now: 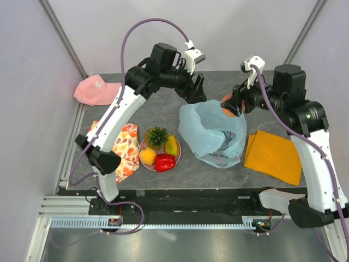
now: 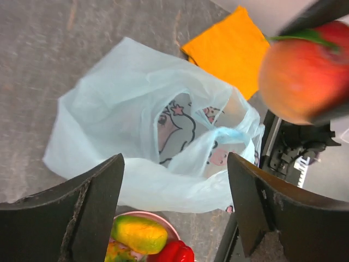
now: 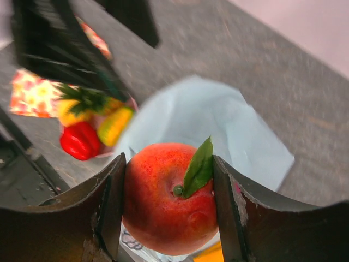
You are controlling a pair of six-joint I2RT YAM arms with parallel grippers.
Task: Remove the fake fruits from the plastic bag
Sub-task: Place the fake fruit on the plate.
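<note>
The light-blue plastic bag [image 1: 212, 134] lies crumpled on the table, mouth up, its cat print showing inside [image 2: 174, 128]. Just above its far right rim, my right gripper [image 3: 168, 164] is shut on the pink-orange peach [image 3: 169, 199], which has a green leaf; the peach [image 2: 302, 73] also shows in the left wrist view. My left gripper [image 1: 197, 93] hangs open and empty above the bag's far left edge, its dark fingers [image 2: 92, 202] wide apart. A pineapple [image 1: 157, 135], mango [image 1: 172, 146], orange-yellow fruit [image 1: 147, 156] and red pepper [image 1: 164, 162] sit on a pink plate [image 1: 177, 158].
A flat orange cloth [image 1: 274, 155] lies right of the bag. A floral orange-and-white cloth [image 1: 126, 147] lies left of the plate, under the left arm. A pink cap [image 1: 95, 90] rests at the far left corner. Grey walls enclose the table.
</note>
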